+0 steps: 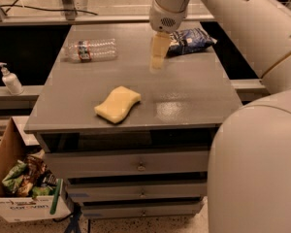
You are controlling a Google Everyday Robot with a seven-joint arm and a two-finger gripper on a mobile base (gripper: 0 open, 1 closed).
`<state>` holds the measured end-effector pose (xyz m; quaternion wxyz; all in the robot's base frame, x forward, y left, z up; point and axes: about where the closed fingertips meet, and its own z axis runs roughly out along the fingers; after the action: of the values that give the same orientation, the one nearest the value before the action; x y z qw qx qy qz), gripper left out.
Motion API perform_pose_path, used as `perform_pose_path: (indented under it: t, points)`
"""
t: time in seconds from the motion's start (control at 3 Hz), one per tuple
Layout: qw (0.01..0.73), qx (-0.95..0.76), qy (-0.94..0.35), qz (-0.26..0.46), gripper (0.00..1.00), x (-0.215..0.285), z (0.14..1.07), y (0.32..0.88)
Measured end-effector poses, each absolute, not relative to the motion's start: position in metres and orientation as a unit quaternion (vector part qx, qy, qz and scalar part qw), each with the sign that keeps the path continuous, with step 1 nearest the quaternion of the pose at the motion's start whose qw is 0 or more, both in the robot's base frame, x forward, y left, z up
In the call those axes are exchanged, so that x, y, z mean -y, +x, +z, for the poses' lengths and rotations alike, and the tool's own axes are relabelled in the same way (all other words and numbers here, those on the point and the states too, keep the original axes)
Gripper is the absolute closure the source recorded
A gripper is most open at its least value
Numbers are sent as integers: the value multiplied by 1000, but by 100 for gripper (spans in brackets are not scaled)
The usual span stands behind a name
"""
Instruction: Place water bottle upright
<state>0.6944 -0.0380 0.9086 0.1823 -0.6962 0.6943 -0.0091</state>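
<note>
The water bottle [90, 49] is a small clear ribbed bottle with a red-and-blue label band. It lies on its side at the back left of the grey cabinet top [184, 89]. My gripper [157, 57] hangs from the white arm over the back middle of the top. It is to the right of the bottle, apart from it, and holds nothing that I can see.
A yellow sponge [118, 104] lies near the front edge. A blue snack bag [189, 40] lies at the back right, just behind the gripper. A white pump dispenser [9, 79] stands on a ledge to the left. A cardboard box [19, 193] of wrappers sits on the floor. My arm fills the right side.
</note>
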Motion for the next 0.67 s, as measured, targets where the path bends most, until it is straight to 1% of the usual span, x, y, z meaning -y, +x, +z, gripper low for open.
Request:
perform_pose_path:
  t: [0.67]
  points:
    - [189,-679,-709,2,0,-7,885,725]
